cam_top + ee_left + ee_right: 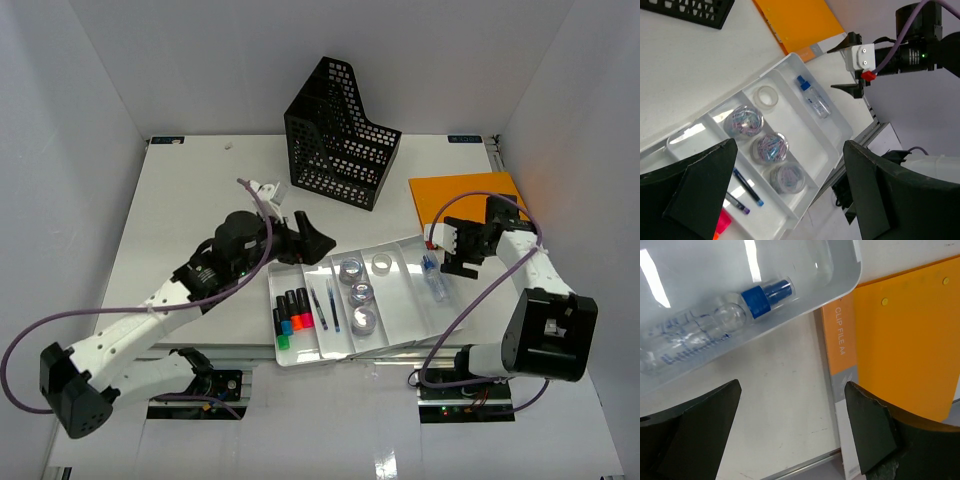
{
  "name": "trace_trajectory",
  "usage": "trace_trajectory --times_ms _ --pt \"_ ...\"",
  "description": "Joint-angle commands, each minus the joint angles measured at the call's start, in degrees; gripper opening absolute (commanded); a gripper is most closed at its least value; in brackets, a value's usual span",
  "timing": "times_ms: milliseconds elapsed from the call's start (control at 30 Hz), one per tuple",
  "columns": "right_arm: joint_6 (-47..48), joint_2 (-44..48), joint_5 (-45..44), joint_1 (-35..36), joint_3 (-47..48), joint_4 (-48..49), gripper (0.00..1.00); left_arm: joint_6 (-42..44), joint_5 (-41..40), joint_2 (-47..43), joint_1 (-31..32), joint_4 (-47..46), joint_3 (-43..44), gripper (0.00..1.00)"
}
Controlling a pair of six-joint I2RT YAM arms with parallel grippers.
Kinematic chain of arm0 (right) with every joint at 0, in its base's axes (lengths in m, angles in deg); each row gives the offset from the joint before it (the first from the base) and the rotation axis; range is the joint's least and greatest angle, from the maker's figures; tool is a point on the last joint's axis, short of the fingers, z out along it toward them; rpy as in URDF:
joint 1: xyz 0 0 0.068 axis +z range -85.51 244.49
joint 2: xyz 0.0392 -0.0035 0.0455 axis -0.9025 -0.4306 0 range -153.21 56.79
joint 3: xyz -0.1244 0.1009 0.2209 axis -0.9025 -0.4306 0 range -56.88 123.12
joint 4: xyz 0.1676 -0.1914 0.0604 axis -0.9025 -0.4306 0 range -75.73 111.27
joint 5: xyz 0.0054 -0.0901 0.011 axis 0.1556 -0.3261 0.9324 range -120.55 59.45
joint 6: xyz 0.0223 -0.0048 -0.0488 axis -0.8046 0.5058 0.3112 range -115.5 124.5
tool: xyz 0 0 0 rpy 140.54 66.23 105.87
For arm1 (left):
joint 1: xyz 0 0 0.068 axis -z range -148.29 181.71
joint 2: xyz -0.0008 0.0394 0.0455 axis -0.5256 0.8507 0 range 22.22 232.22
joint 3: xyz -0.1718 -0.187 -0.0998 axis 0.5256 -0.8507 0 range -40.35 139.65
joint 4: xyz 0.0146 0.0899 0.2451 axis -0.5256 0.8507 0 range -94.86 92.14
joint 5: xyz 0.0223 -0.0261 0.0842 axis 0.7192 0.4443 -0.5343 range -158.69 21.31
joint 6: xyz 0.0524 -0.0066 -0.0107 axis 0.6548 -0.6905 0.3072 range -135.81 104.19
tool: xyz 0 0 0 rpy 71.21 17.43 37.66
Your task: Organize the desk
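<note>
While the desk (180,200) lies beneath both | left gripper (789,147) released, empty | right gripper (792,387) released, empty

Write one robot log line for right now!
left gripper: open, empty, near tray | right gripper: open, empty, above desk between tray and orange clip file | bottle: lying in tray
</note>
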Motion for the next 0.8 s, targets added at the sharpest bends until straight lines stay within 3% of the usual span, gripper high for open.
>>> trace_trajectory --times_ms 0,100,233,467,600,767 --pt "4.2 -6.7 -6.2 -0.1 3.6 8.3 0.94 -0.7 -1.9 -9.3 -0.4 3.0 -6.3 0.98" --pt "1.8 -13.1 -6.4 0.0 7.4 9.8 0.99 -2.2 -2.7 -12.0 -0.6 3.8 -8.1 0.98" --pt "1.2 -17.2 -8.2 1.0 7.6 15.2 1.00 -3.3 -2.8 -13.9 -0.6 4.2 -9.3 0.98" --pt "-1.3 -22.9 -10.2 2.1 7.0 23.3 0.84 -5.3 -2.8 -12.8 -0.6 3.3 -10.5 0.98" --pt "-2.4 -25.0 -10.5 2.0 6.4 24.1 0.65 -6.0 -2.5 -11.5 -0.6 1.6 -10.5 0.98" --pt "-3.4 -26.4 -9.4 2.0 5.3 22.2 0.26 -7.8 -0.1 -7.0 -0.6 -3.6 -9.7 0.98"
